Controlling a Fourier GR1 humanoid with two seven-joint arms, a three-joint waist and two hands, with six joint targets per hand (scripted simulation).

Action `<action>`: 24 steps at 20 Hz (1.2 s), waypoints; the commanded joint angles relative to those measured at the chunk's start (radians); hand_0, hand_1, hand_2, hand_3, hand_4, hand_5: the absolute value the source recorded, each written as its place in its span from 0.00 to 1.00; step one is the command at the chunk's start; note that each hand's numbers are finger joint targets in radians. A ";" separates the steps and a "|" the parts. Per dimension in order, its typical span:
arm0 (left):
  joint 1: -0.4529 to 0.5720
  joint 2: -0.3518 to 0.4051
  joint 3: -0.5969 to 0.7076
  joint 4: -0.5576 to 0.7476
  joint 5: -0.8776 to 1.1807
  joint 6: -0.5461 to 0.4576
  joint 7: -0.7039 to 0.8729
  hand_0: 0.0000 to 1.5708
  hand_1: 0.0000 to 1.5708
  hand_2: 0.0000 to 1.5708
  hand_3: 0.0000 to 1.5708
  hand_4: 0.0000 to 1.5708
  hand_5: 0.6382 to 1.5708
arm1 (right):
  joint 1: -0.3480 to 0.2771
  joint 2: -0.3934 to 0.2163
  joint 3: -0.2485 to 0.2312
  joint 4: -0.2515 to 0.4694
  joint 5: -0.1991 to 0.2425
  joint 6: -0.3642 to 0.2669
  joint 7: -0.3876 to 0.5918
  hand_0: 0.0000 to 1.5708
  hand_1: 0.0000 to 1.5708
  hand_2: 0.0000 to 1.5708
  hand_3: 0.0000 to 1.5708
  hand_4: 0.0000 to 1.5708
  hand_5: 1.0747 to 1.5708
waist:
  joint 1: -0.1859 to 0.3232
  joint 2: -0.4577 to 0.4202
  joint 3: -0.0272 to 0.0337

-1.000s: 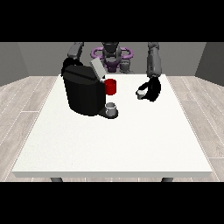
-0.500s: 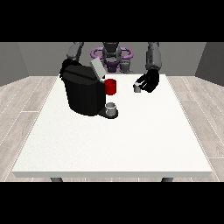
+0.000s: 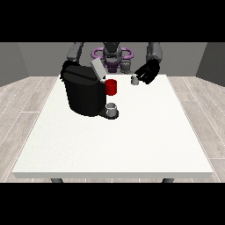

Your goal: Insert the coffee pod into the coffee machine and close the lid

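Observation:
The black coffee machine [image 3: 82,93] stands on the left half of the white table [image 3: 132,140], its grey lid [image 3: 97,69] tilted up and open. A red part [image 3: 111,87] shows at its front, and a small grey cup [image 3: 112,108] sits on its base. The hand at the view's right [image 3: 147,71] is raised above the table's far edge, its fingers curled round the small grey coffee pod [image 3: 135,79]. The pod is to the right of the machine, apart from it. The hand at the view's left is partly hidden behind the machine; part of it shows, as does its arm [image 3: 74,52].
The robot's torso [image 3: 111,56] with purple rings stands behind the table's far edge. Wooden floor surrounds the table. The near and right parts of the tabletop hold nothing else in view.
The hand at the view's right has lifted the coffee pod off the table and carried it up and leftward, closer to the machine.

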 commanded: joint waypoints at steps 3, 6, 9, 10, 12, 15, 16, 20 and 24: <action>-0.108 0.105 0.059 0.031 0.010 -0.070 0.004 0.80 0.80 0.85 0.82 0.35 1.00 | -0.058 -0.012 0.016 -0.052 -0.024 0.043 0.044 0.00 0.00 0.00 0.00 0.32 1.00 | -0.071 0.043 -0.0002; -0.110 0.091 0.050 0.012 0.004 -0.083 0.015 0.80 0.80 0.84 0.81 0.34 1.00 | 0.005 0.023 0.057 -0.058 0.011 0.004 0.055 0.00 0.00 0.00 0.00 0.30 1.00 | -0.070 -0.018 -0.0002; -0.178 0.075 0.069 0.025 -0.002 -0.050 0.070 0.65 0.65 0.77 0.78 0.32 1.00 | -0.033 0.037 0.113 -0.084 0.023 -0.049 0.026 0.00 0.00 0.00 0.00 0.31 1.00 | -0.097 0.033 -0.0001; -0.209 0.100 0.099 0.036 0.023 -0.084 0.088 0.79 0.79 0.82 0.79 0.33 1.00 | -0.063 0.019 0.076 -0.084 0.012 0.005 0.074 0.00 0.00 0.00 0.00 0.32 1.00 | -0.108 0.042 -0.0002; -0.230 0.116 0.124 0.043 0.028 -0.043 0.062 0.77 0.77 0.80 0.76 0.32 1.00 | -0.104 0.009 0.057 -0.114 -0.014 0.020 0.071 0.00 0.00 0.00 0.00 0.33 1.00 | -0.140 0.104 -0.0003; -0.255 0.099 0.119 0.039 0.037 -0.095 0.097 0.80 0.80 0.82 0.78 0.30 1.00 | -0.080 0.012 0.061 -0.103 0.007 -0.005 0.081 0.00 0.00 0.00 0.00 0.32 1.00 | -0.131 0.062 -0.0001; -0.241 0.100 0.108 0.042 0.010 -0.054 0.094 0.82 0.82 0.85 0.81 0.31 1.00 | -0.043 0.011 0.081 -0.121 0.024 0.000 0.068 0.00 0.00 0.00 0.00 0.31 1.00 | -0.156 0.063 -0.0002; -0.289 0.118 0.112 0.051 0.003 -0.065 0.091 0.81 0.81 0.85 0.81 0.33 1.00 | -0.074 0.017 0.088 -0.142 0.036 -0.029 0.075 0.00 0.00 0.00 0.00 0.32 1.00 | -0.170 0.103 0.0000; -0.327 0.089 0.107 0.062 -0.013 -0.051 0.160 0.80 0.80 0.83 0.79 0.31 1.00 | -0.084 0.010 0.097 -0.143 0.046 -0.033 0.103 0.00 0.00 0.00 0.00 0.34 1.00 | -0.188 0.105 0.0000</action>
